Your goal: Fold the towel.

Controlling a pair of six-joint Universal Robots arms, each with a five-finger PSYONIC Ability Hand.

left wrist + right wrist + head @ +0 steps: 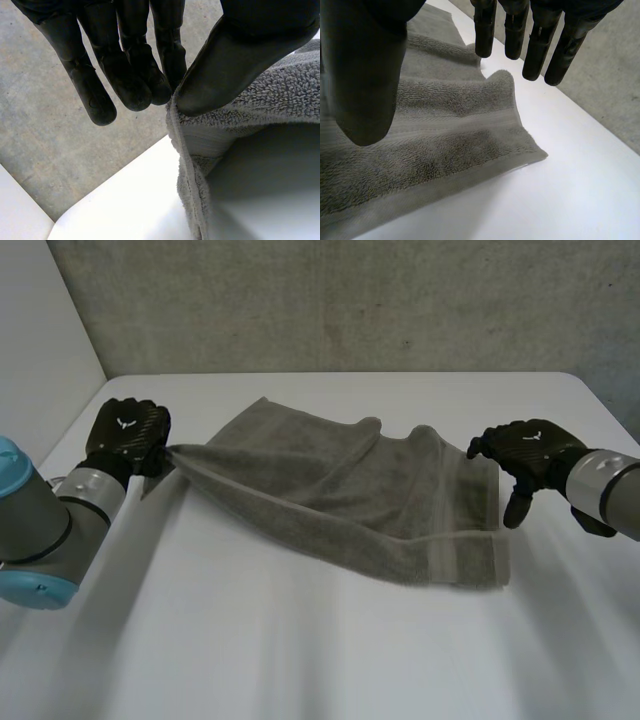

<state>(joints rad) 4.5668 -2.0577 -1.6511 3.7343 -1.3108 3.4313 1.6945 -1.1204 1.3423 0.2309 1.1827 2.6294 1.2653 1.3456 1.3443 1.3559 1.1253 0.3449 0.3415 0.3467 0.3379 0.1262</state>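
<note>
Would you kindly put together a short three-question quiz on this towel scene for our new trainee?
1. True or false: the left hand pinches the towel between thumb and fingers.
2. Multiple choice: the right hand is A) clamped on the towel, B) open, holding nothing, C) curled into an empty fist.
3. Fill in the word: at the left hand, the towel is ___ off the table.

Key: 1 true; 2 B; 3 lifted.
</note>
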